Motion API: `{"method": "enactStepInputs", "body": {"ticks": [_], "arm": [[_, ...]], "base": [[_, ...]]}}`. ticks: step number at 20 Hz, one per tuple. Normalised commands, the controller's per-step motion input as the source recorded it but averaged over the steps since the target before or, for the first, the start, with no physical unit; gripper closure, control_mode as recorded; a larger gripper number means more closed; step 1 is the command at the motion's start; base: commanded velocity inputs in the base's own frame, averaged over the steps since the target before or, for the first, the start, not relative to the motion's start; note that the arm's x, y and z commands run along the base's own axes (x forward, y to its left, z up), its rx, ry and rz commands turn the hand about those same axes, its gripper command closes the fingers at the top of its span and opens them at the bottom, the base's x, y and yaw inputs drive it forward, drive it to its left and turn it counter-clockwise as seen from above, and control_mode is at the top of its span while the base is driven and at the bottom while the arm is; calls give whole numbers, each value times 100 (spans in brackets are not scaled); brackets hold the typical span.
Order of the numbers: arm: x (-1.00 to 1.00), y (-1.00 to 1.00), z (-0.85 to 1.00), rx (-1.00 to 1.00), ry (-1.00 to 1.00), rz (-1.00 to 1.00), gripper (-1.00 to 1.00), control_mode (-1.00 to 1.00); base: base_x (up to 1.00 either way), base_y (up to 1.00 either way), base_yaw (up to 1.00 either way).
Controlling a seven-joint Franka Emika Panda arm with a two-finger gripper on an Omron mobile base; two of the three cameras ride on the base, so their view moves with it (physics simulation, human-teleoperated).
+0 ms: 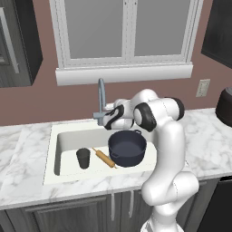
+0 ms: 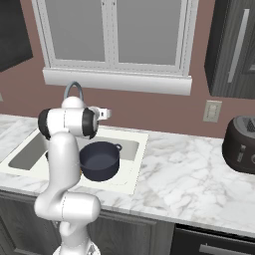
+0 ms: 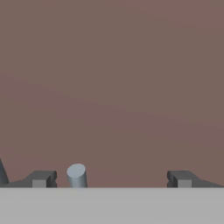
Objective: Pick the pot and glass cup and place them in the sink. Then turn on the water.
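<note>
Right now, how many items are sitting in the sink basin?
3. The glass cup stands at the left, a rolling pin lies in the middle, and the pot sits at the right. Anything behind the pot or arm could be hidden.

From behind the arm on its left, we look forward and down over the counter [image 1: 27, 149], with the sink [image 1: 61, 136] and faucet [image 1: 101, 97] near centre and the window [image 1: 124, 31] above. From behind on its right, we face the same counter from the other side; the sink [image 2: 130, 144] sits left of centre, and a toaster [image 2: 241, 144] stands far right. Both views share sink, pot [image 1: 127, 148], window and wall. From the hand, we look close along the fingertips [image 3: 43, 178] at the brown wall [image 3: 113, 78], a grey lever end [image 3: 77, 175] just between them, nearer the left tip.
</note>
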Motion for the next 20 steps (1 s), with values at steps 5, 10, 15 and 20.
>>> {"method": "enactStepInputs", "body": {"ticks": [5, 10, 15, 20], "arm": [[13, 0, -7, 0, 0, -2, -100, -100], [6, 0, -12, 0, 0, -1, -100, -100], [0, 0, -14, 0, 0, 0, -100, -100], [0, 0, -7, 0, 0, 0, -100, -100]], "base": [[0, 0, 0], [0, 0, 0], [0, 0, 0], [0, 0, 0]]}}
